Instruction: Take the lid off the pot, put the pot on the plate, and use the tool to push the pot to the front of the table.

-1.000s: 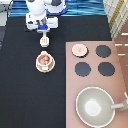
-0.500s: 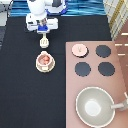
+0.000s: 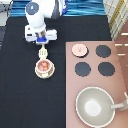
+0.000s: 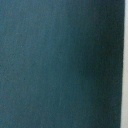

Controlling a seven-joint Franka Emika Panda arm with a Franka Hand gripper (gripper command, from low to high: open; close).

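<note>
Black desk (image 3: 20, 95) fills most of the exterior view. The hand (image 3: 42, 41) sits toward the exterior view's top, at about 11 o'clock from the middle of the desk, under the white arm (image 3: 37, 17). It is nearly closed and has hold of the cream tool.

Cream tool (image 3: 43, 52) lies directly at 6 o'clock from the hand, its upper end gripped in the hand. Its lower end reaches down to the pot.

Pale-pink pot (image 3: 44, 66) with reddish contents sits at 6 o'clock from the hand, just past the tool. It is uncovered and rests on the beige plate (image 3: 37, 72), whose rim shows around it. Nothing else stands between the hand and the pot but the tool.

The lid (image 3: 78, 49) lies well apart, at about 3 o'clock from the tool, on the pinkish-brown stove panel (image 3: 92, 80) in the spot at its upper corner nearest the hand. Three black burners (image 3: 103, 51) fill the other spots. A large grey sink (image 3: 95, 106) with a tap sits at the panel's lower end, at about 5 o'clock from the pot, far from it.

Wrist view shows only a plain dark blue-grey surface; nothing there can be identified.
</note>
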